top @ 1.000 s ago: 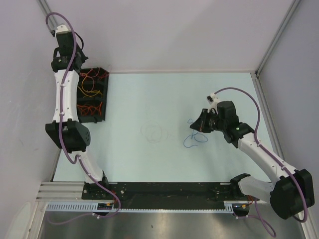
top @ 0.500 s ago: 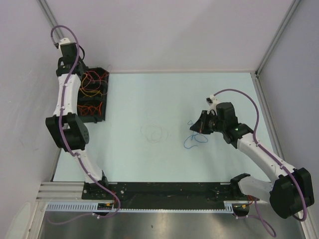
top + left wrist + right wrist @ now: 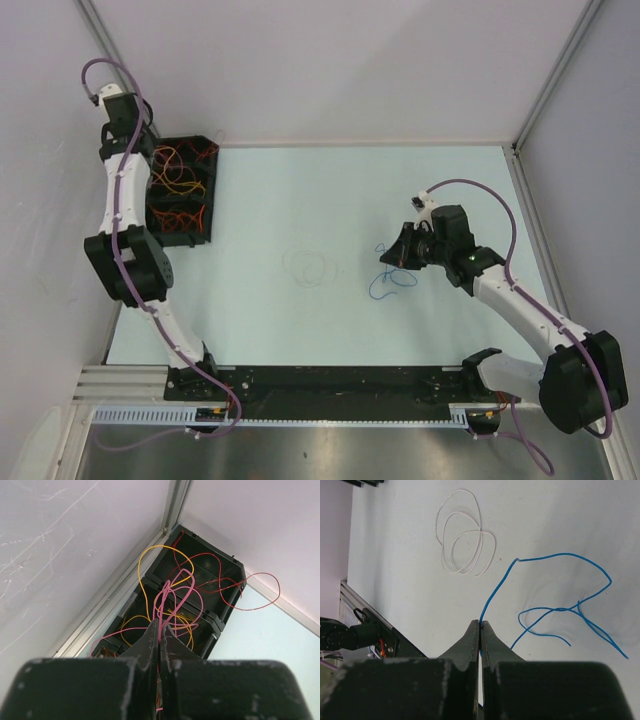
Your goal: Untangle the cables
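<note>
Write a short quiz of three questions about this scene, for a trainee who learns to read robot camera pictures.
1. True or false: the right gripper is shut on the thin blue wire.
2. Choose one. The thin pink wire pinched by the left gripper loops above:
A) the black plastic compartment tray
B) a glass jar
C) a cardboard box
3. Fill the gap with "touching" or "apart": on the pale table, the coiled white wire and the thin blue wire lie ___.

Key: 1 true; 2 A; 3 apart.
</note>
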You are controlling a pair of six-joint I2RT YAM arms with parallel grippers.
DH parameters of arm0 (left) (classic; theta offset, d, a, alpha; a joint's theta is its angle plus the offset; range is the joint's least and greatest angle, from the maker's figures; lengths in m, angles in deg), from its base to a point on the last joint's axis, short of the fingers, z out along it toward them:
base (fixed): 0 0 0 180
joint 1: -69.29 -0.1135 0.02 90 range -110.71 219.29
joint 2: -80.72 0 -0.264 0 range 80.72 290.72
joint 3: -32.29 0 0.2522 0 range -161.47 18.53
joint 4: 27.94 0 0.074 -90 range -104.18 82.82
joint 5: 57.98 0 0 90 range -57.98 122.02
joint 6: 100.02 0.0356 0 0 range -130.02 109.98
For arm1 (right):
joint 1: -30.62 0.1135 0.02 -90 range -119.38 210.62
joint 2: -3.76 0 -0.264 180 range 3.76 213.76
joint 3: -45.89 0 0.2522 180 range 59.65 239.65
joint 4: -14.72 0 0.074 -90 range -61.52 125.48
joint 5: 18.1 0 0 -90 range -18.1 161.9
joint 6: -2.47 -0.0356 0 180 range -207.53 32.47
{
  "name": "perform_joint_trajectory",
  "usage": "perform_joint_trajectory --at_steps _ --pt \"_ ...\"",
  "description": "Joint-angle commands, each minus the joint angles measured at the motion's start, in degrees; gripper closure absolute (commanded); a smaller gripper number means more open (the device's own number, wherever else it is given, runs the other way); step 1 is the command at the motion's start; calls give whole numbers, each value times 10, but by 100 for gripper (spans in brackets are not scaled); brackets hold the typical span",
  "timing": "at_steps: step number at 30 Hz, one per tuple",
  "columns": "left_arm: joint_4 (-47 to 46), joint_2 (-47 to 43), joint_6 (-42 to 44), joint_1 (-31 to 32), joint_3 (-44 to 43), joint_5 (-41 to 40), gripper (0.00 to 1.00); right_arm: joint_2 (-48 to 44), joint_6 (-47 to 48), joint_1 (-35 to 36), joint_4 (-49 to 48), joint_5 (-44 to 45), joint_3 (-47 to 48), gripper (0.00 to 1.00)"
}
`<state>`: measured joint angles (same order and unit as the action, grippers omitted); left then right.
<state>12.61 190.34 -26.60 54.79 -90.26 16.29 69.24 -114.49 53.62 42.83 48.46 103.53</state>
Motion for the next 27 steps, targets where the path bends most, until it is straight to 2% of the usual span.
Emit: perform_joint_trajectory --at_steps 1,7,27 --pt "-35 -20 -9 -4 9 11 100 4 -6 -2 -31 -11 -2 100" --pt "-52 7 3 -4 9 80 100 7 -5 -2 -30 -13 -3 100" --pt "-82 89 41 -11 20 131 100 17 0 -2 -34 -13 -9 100"
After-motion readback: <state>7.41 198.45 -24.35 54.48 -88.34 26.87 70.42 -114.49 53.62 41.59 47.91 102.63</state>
